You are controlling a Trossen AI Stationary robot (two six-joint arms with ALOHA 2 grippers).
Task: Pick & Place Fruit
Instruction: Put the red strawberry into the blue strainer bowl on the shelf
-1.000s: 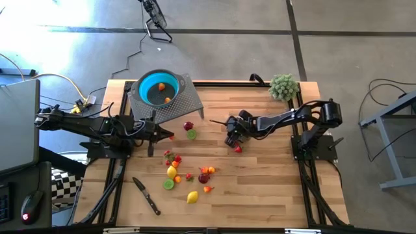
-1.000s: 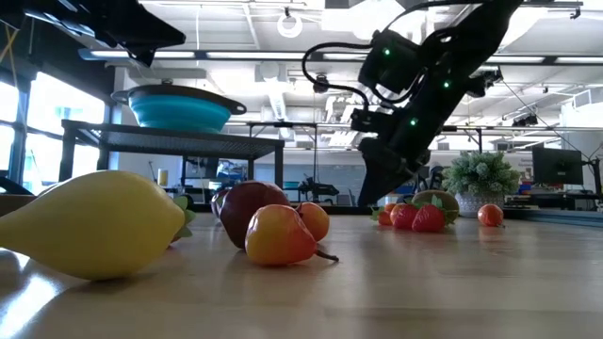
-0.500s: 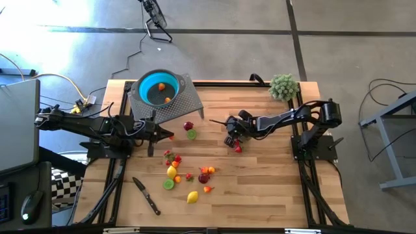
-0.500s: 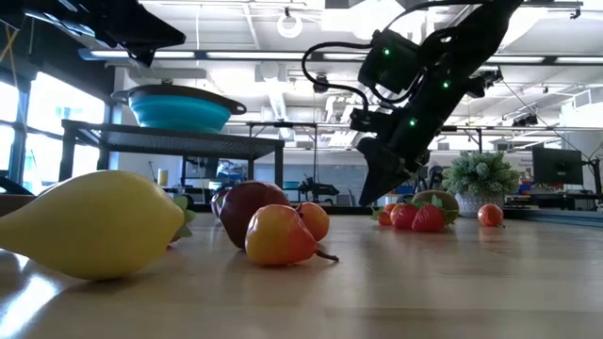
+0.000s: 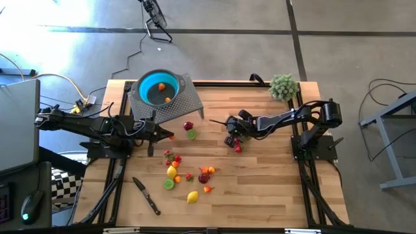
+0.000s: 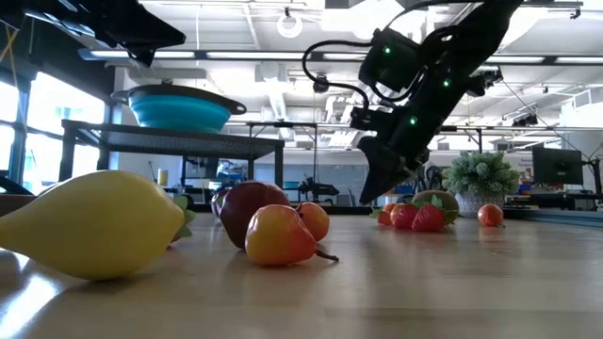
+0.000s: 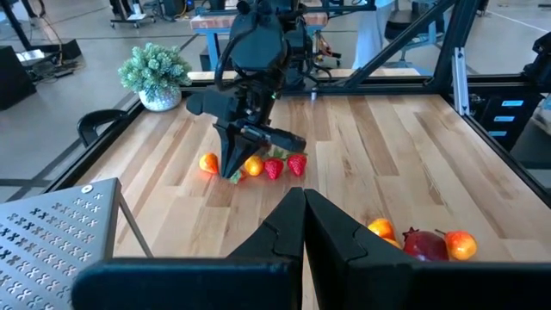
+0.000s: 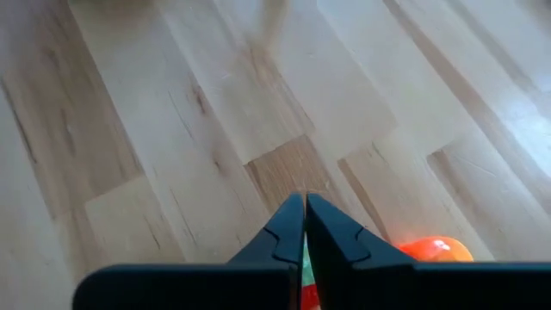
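Note:
Small toy fruits lie in a loose cluster (image 5: 188, 172) on the wooden table, with a yellow lemon (image 5: 192, 196) nearest the front. My right gripper (image 5: 230, 143) is shut and slants down to the table mid-right. It stands beside two red strawberries (image 7: 284, 166) and small orange fruits (image 7: 251, 166). The teal bowl (image 5: 158, 89) sits on a perforated metal stand (image 5: 185, 104) at the far left and holds two orange fruits (image 5: 168, 99). My left gripper (image 5: 170, 137) is shut above the table near the stand, and nothing shows between its fingers (image 7: 284, 232). My right gripper's shut fingers (image 8: 284, 232) slant down from the table's right side, tips at the table beside the strawberries. A sliver of green and red (image 8: 305, 258) shows just under the fingertips. I cannot tell whether they touch it.
A black-handled knife (image 5: 147, 195) lies near the front left. A fuzzy green plant ball (image 5: 283, 86) stands at the far right corner. A maroon fruit (image 5: 188, 125) and a lime slice (image 5: 192, 134) lie near the stand. Bare wood stretches across the front right.
My right gripper has shut its fingers while staying in place beside the strawberries. The fruits around it lie where they were.

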